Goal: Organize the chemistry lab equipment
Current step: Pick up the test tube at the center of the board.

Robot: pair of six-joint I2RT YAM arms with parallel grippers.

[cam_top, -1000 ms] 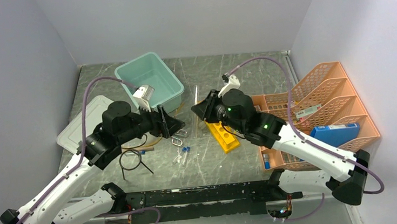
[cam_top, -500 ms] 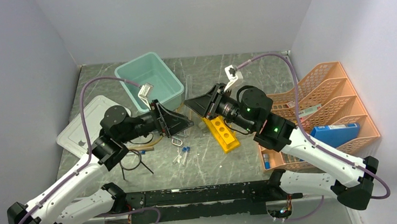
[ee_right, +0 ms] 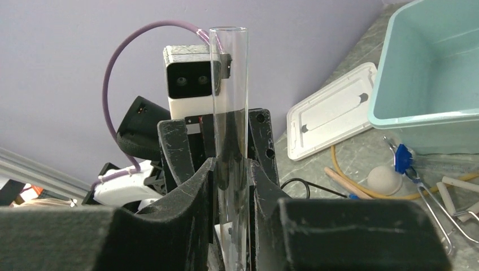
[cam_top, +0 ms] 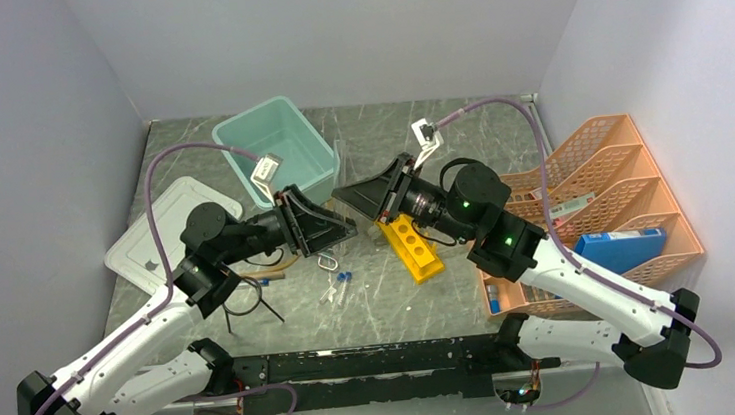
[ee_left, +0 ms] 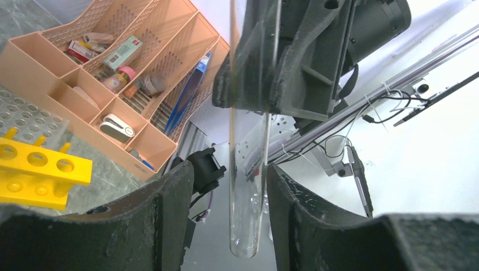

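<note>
Progress: early, as I judge it; most of the equipment lies loose on the table and none of the rack holes I can see holds anything.
Tube: a clear glass test tube stands upright in mid-air at the centre of the top view, between the two grippers.
Right gripper: jaws pinching the test tube, which it alone carries.
Left gripper: jaws spread on either side of the tube's rounded end, with a gap on at least one side, so no grip yet.
Step in hand: looks like a handover from right to left.
Rack: yellow test-tube rack lies on the table just right of centre.
Loose items: black ring stand at lower left, silver clip and blue-capped tubes near centre, tan hose beside the teal tub.
Left to do: complete the pass, seat the tube, then gather everything else.
</note>
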